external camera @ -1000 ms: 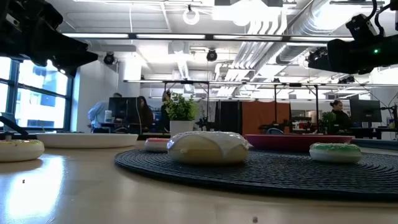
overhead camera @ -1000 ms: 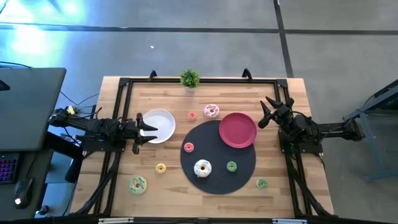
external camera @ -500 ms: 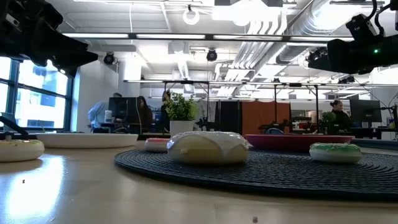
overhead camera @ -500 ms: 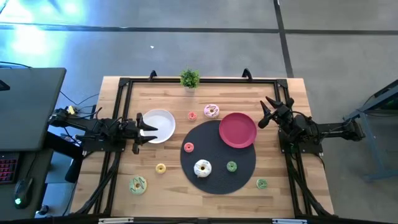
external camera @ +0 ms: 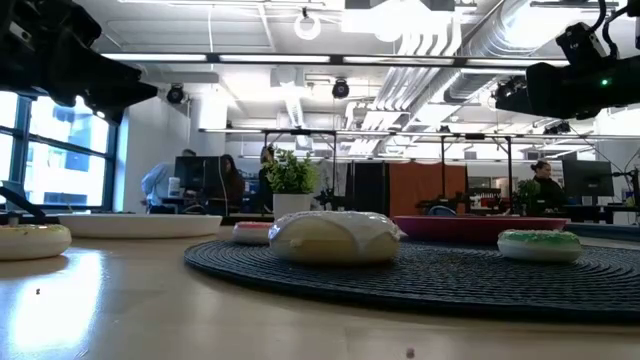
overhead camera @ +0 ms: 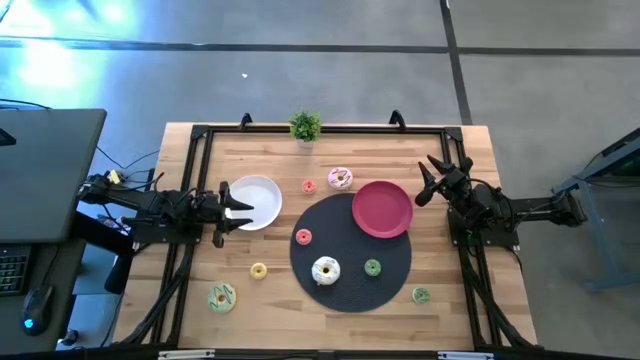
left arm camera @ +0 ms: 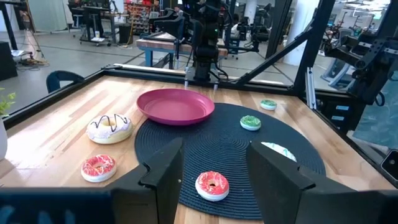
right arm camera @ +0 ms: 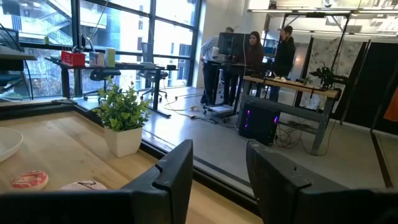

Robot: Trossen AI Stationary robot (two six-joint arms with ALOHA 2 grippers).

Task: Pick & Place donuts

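Nothing has moved: left gripper (overhead camera: 224, 212) over the glossy white plate (overhead camera: 256, 202) and right gripper (overhead camera: 432, 178) beside the pink-red plate (overhead camera: 382, 209) gape empty; ring donuts (overhead camera: 326, 270) dot the woven black mat (overhead camera: 385, 285).

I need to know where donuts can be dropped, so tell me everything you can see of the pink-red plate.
The pink-red plate is round and shallow with a low raised rim, plain and matte like plastic, and nothing lies in it. It sits flat on the far right part of the dark woven mat, its edge overhanging the mat onto the wooden table. No donut touches it; the pink-lilac chocolate-drizzled donut lies just beside it.
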